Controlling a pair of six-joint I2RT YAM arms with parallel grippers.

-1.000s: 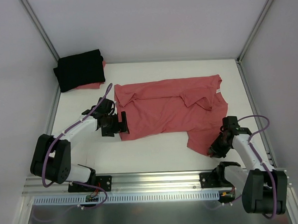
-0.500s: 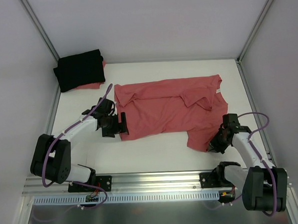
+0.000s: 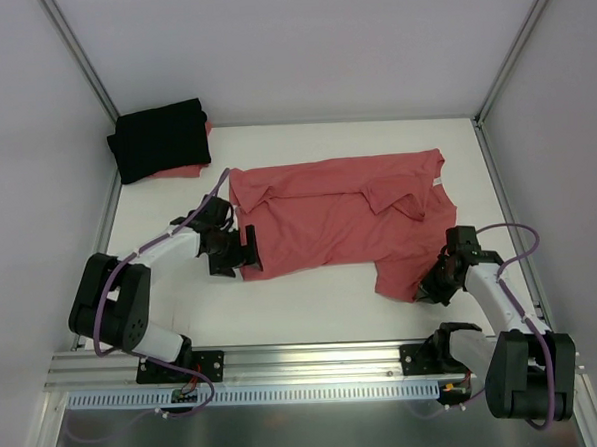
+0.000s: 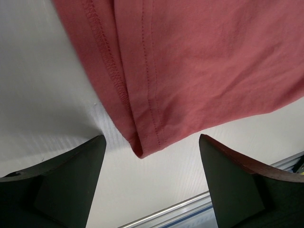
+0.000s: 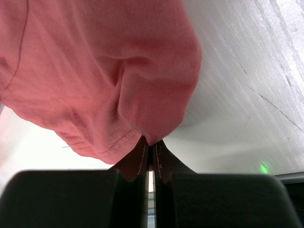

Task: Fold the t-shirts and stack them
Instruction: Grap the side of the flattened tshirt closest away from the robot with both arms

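Since a second ago the right fingers (image 3: 433, 289) have clenched onto the near right corner of the coral-red t-shirt (image 3: 338, 216) and nudged it inward. The left fingers (image 3: 246, 249) have edged up to the near left corner. They stand spread wide and hold nothing; the wrist view shows the stitched hem (image 4: 118, 90) corner lying between them on the worktop (image 3: 313, 303).

I judge the shirt light and limp. It will sag, drag and crease rather than keep any shape, so it wants lifting at two corners together. The doubled hem is the thickest, least slippery place to pinch, and the right grip looks thin enough to slip.

It lies crosswise over the middle of the worktop, plain and matte, rumpled, with one sleeve flopped over the body and a small white neck label (image 3: 439, 182) at its right edge. The black t-shirt (image 3: 159, 139) sits folded in the far left corner.
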